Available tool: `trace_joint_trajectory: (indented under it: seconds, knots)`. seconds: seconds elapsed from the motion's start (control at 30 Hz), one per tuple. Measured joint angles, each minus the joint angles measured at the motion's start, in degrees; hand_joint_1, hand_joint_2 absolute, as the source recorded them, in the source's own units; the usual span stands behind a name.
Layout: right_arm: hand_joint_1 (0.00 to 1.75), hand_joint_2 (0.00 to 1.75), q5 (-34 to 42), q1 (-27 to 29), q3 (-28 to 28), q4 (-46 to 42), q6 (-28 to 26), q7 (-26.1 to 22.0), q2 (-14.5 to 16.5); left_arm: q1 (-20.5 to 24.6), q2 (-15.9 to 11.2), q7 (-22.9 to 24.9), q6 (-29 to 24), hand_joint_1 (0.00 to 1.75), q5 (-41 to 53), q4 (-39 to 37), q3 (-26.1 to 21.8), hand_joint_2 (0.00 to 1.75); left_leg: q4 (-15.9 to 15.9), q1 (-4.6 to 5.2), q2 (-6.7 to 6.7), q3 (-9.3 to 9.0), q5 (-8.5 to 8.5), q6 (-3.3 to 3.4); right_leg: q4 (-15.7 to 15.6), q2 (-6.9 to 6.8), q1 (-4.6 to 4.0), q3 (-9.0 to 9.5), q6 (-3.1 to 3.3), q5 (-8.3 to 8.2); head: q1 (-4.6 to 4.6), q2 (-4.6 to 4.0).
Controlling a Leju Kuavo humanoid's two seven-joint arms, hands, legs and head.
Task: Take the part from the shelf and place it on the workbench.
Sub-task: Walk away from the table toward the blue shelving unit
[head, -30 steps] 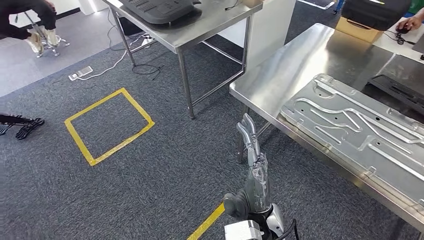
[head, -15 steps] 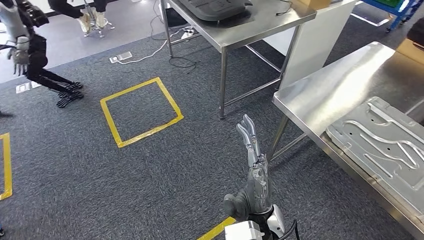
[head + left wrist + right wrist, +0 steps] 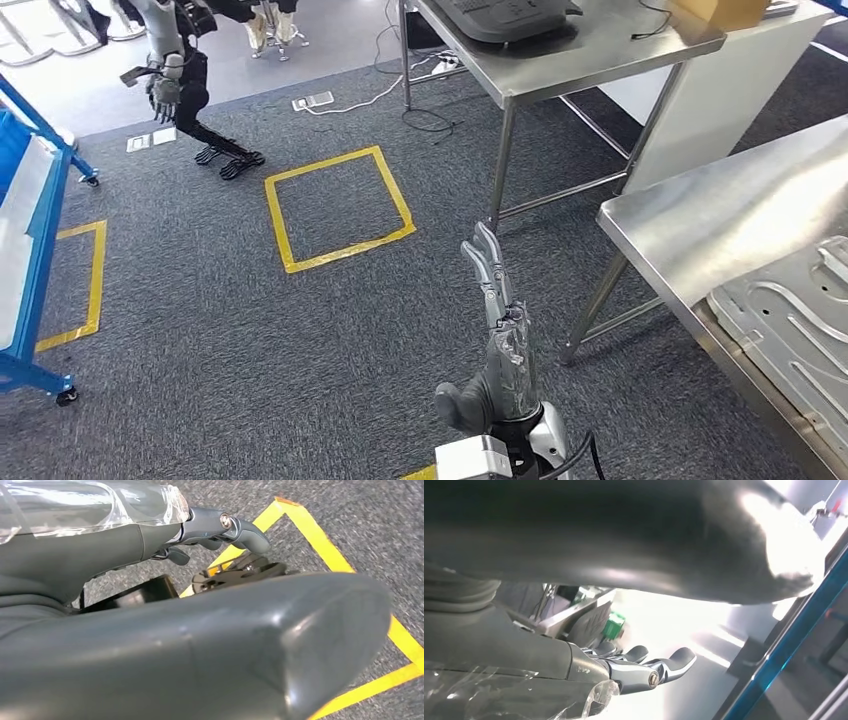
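My right hand (image 3: 500, 340) is raised in front of me over the grey carpet, fingers stretched straight and apart, holding nothing; the right wrist view shows its fingers (image 3: 659, 667) extended too. In the left wrist view my left hand (image 3: 200, 605) hangs over the floor, its thick thumb close to the lens and its fingers (image 3: 235, 527) empty. A grey stamped metal panel (image 3: 795, 320) lies on the steel workbench (image 3: 720, 215) at the right. A blue shelf frame (image 3: 40, 230) stands at the far left, well away from both hands.
A second steel table (image 3: 570, 50) at the back carries a black moulded part (image 3: 510, 15) and a cardboard box (image 3: 715, 12). A yellow tape square (image 3: 340, 205) marks the carpet. Another humanoid robot (image 3: 175, 70) stands at the back left.
The camera has turned left: workbench and tables slid right, and the blue shelf came into view. My right hand keeps the same straight, empty pose.
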State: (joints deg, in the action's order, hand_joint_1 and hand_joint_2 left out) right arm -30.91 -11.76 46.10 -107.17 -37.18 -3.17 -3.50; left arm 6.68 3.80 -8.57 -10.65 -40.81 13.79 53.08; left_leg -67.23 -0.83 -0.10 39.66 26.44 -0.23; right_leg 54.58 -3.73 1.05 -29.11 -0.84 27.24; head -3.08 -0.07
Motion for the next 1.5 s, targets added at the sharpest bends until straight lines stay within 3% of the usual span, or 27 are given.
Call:
trace_joint_trajectory:
  seconds: [0.07, 0.13, 0.2, 0.27, 0.33, 0.4, 0.43, 0.47, 0.5, 0.57, 0.63, 0.7, 0.73, 0.8, 0.87, 0.93, 0.97, 1.0, 1.07, 1.13, 1.23, 1.3, 1.37, 1.43, 1.47, 1.5]
  knots:
    - [0.00, 0.00, -0.5, -0.2, 0.0, -0.1, 0.2, 0.6, -0.1, 0.2, 0.1, 0.0, -0.1, 0.00, 0.0, 0.0, 0.1, 0.00, 8.6, 0.50, 2.70, -4.45, -3.09, 0.63, 0.0, -1.14, -0.19, 0.57, -0.46, 0.49, 0.02, 0.00]
    - [0.00, 0.00, -0.9, -0.4, 0.1, -0.4, 0.3, 1.0, -0.2, 0.5, 0.3, 0.1, -0.4, 0.00, 0.1, 0.0, 0.3, 0.00, 12.2, 1.12, 4.12, -6.14, -3.89, 1.30, 0.0, -2.09, -0.49, 0.89, -1.00, 0.89, 0.05, 0.00]
    - [0.00, 0.00, -1.0, -0.5, 0.2, -0.5, 0.4, 1.2, -0.2, 0.6, 0.5, 0.1, -0.5, 0.00, 0.2, 0.0, 0.4, 0.00, 12.3, 1.24, 2.79, -5.96, -4.01, 1.84, -0.1, -2.81, -0.50, 1.05, -1.54, 1.16, 0.05, 0.01]
    - [0.00, 0.00, -1.0, -0.6, 0.3, -0.7, 0.4, 1.2, -0.3, 0.5, 0.5, 0.1, -0.6, 0.00, 0.2, 0.0, 0.4, 0.00, 12.7, 0.96, 1.47, -6.10, -4.24, 2.53, 1.5, -0.88, -0.26, 0.58, -2.04, 2.55, 0.10, 0.01]
    - [0.00, 0.00, -1.0, -0.6, 0.4, -0.9, 0.4, 1.3, -0.5, 0.6, 0.7, 0.2, -0.7, 0.00, 0.2, 0.0, 0.4, 0.00, 12.8, 0.77, 0.14, -6.24, -4.37, 3.13, 8.0, 2.29, -0.12, -2.37, -2.21, 6.00, 0.21, 0.01]
    - [0.00, 0.00, -1.1, -0.5, 0.4, -1.0, 0.4, 1.4, -0.9, 0.8, 0.9, 0.2, -0.7, 0.00, 0.2, 0.0, 0.4, 0.00, 12.8, 0.80, -1.43, -6.25, -4.37, 3.37, 15.9, 3.38, -0.11, -6.66, -2.25, 8.85, 0.29, 0.00]
    - [0.00, 0.00, -1.2, -0.4, 0.4, -1.0, 0.4, 1.5, -1.0, 0.7, 1.0, 0.2, -0.8, 0.00, 0.2, 0.0, 0.4, 0.00, 12.8, 0.80, -2.30, -6.27, -4.37, 3.38, 17.7, 3.50, -0.09, -7.89, -2.29, 8.78, 0.31, 0.00]
    - [0.00, 0.00, -1.3, -0.4, 0.5, -1.0, 0.4, 1.6, -1.2, 0.7, 1.0, 0.3, -0.9, 0.00, 0.2, 0.0, 0.5, 0.00, 12.8, 0.74, -3.20, -6.32, -4.37, 3.36, 17.0, 3.60, -0.03, -8.01, -2.32, 7.50, 0.31, 0.00]
    - [0.00, 0.00, -1.5, -0.4, 0.5, -1.0, 0.4, 1.8, -1.3, 0.7, 1.1, 0.5, -1.0, 0.00, 0.2, 0.0, 0.5, 0.00, 12.7, 0.66, -4.10, -6.39, -4.36, 3.30, 14.0, 3.90, 0.08, -7.03, -2.35, 5.31, 0.31, 0.01]
    - [0.00, 0.00, -1.7, -0.4, 0.5, -1.2, 0.5, 1.9, -1.4, 0.7, 1.2, 0.6, -1.3, 0.00, 0.2, 0.0, 0.5, 0.00, 12.5, 0.57, -5.74, -6.31, -4.26, 2.89, 5.7, 6.37, 0.49, -3.69, -2.43, 1.01, 0.31, 0.01]
    - [0.00, 0.00, -1.9, -0.5, 0.5, -1.3, 0.9, 2.2, -1.6, 0.8, 1.3, 0.6, -1.7, 0.00, 0.2, 0.0, 0.5, 0.00, 12.3, 0.56, -7.06, -5.89, -4.31, 2.20, 1.4, 8.33, 0.69, -2.02, -2.20, -0.49, 0.29, 0.01]
    - [0.00, 0.00, -2.0, -0.6, 0.5, -1.3, 1.3, 2.5, -1.7, 0.7, 1.4, 0.7, -2.3, 0.00, 0.2, 0.0, 0.6, 0.00, 12.4, 0.33, -8.19, -5.49, -4.57, 1.50, 1.0, 7.51, 0.47, -1.96, -1.48, -0.55, 0.27, 0.01]
    - [0.00, 0.00, -2.0, -0.8, 0.5, -1.4, 1.4, 2.6, -1.7, 0.6, 1.4, 0.8, -2.6, 0.00, 0.2, 0.0, 0.6, 0.00, 12.2, 0.24, -7.97, -5.34, -4.46, 1.22, 0.9, 6.83, 0.39, -1.89, -1.10, -0.65, 0.26, 0.00]
    - [0.00, 0.00, -2.0, -1.1, 0.6, -1.4, 1.7, 2.9, -1.7, 0.5, 1.6, 1.0, -3.0, 0.00, 0.2, 0.0, 0.7, 0.00, 9.0, 0.33, -5.24, -3.74, -2.59, 0.73, 0.7, 5.26, 0.42, -1.72, -0.26, -0.72, 0.05, 0.00]
    - [0.00, 0.00, -2.0, -1.2, 0.6, -1.4, 1.9, 3.1, -1.7, 0.6, 1.7, 1.1, -3.3, 0.00, 0.1, 0.0, 0.8, 0.00, 0.9, 0.37, -1.89, 0.14, 1.23, 0.32, 0.7, 3.50, 0.14, -1.60, 0.25, -0.54, -0.17, 0.00]
    - [0.00, 0.00, -2.0, -1.2, 0.6, -1.4, 2.0, 3.2, -1.8, 0.5, 1.7, 1.2, -3.6, 0.00, 0.0, 0.0, 0.8, 0.00, -5.4, 0.22, -0.95, 3.29, 3.34, 0.11, 0.7, 1.71, -0.16, -1.51, 0.40, -0.34, -0.17, 0.00]
    - [0.00, 0.00, -1.9, -1.2, 0.7, -1.4, 2.0, 3.2, -1.8, 0.4, 1.7, 1.2, -3.6, 0.00, -0.1, 0.0, 0.8, 0.00, -5.4, 0.19, -0.80, 3.20, 2.86, 0.15, 0.7, 0.90, -0.25, -1.41, 0.40, -0.23, -0.17, 0.00]
    - [0.00, 0.00, -1.9, -1.2, 0.7, -1.4, 2.0, 3.2, -1.8, 0.3, 1.8, 1.2, -3.7, 0.00, -0.1, 0.0, 0.9, 0.00, -2.9, 0.24, -0.43, 1.78, 1.41, 0.31, 0.7, 0.14, -0.31, -1.24, 0.35, -0.08, -0.17, 0.00]
    - [0.00, 0.00, -1.7, -1.3, 0.7, -1.4, 2.0, 3.3, -1.8, 0.2, 1.8, 1.2, -3.7, 0.00, -0.1, 0.0, 0.9, 0.00, 5.9, 0.70, 1.82, -3.06, -1.98, 0.95, 0.7, -1.23, -0.51, -0.75, 0.02, 0.33, -0.17, 0.00]
    - [0.00, 0.00, -1.6, -1.4, 0.8, -1.4, 2.0, 3.2, -1.8, 0.3, 1.8, 1.2, -3.7, 0.00, -0.1, 0.0, 0.9, 0.00, 11.3, 1.35, 3.56, -5.84, -3.37, 1.66, 0.7, -2.29, -0.73, -0.34, -0.48, 0.74, -0.13, 0.00]
    - [0.00, 0.00, -1.5, -1.4, 0.8, -1.4, 1.7, 3.1, -1.8, 0.0, 1.8, 1.3, -3.8, 0.00, -0.1, 0.0, 0.9, 0.00, 12.1, 1.56, 2.16, -6.13, -3.43, 2.41, 0.5, -3.33, -0.69, 0.23, -1.28, 1.22, -0.10, 0.01]
    - [0.00, 0.00, -1.4, -1.4, 0.8, -1.4, 1.6, 3.0, -1.8, 0.0, 1.8, 1.4, -3.8, 0.00, -0.1, 0.0, 0.9, 0.00, 12.7, 1.18, 0.86, -6.70, -3.72, 3.02, 2.8, -1.03, -0.50, -0.35, -1.77, 2.90, -0.02, 0.01]
    - [0.00, 0.00, -1.2, -1.3, 0.9, -1.4, 1.4, 3.0, -1.9, 0.2, 1.8, 1.4, -3.8, 0.00, 0.0, 0.0, 1.0, 0.00, 12.9, 0.99, -0.46, -6.98, -3.79, 3.51, 9.9, 2.35, -0.37, -3.68, -2.01, 6.38, 0.08, 0.00]
    - [0.00, 0.00, -0.9, -1.1, 1.0, -1.4, 1.3, 2.9, -2.0, 0.2, 1.8, 1.5, -3.9, 0.00, 0.0, 0.0, 1.2, 0.00, 12.9, 1.01, -2.06, -7.01, -3.76, 3.68, 16.7, 3.38, -0.36, -7.57, -2.18, 8.49, 0.12, 0.01]
    - [0.00, 0.00, -0.8, -1.0, 1.0, -1.4, 1.2, 2.9, -2.1, 0.1, 1.8, 1.6, -3.9, 0.00, 0.1, 0.0, 1.3, 0.00, 12.9, 0.99, -2.94, -7.03, -3.75, 3.67, 17.3, 3.49, -0.32, -8.29, -2.25, 7.86, 0.12, 0.01]
    - [0.00, 0.00, -0.8, -1.0, 1.0, -1.4, 1.2, 2.9, -2.2, 0.1, 1.8, 1.7, -4.0, 0.00, 0.1, 0.0, 1.4, 0.00, 12.8, 0.93, -3.80, -7.10, -3.72, 3.62, 15.4, 3.62, -0.22, -7.81, -2.30, 6.14, 0.12, 0.02]
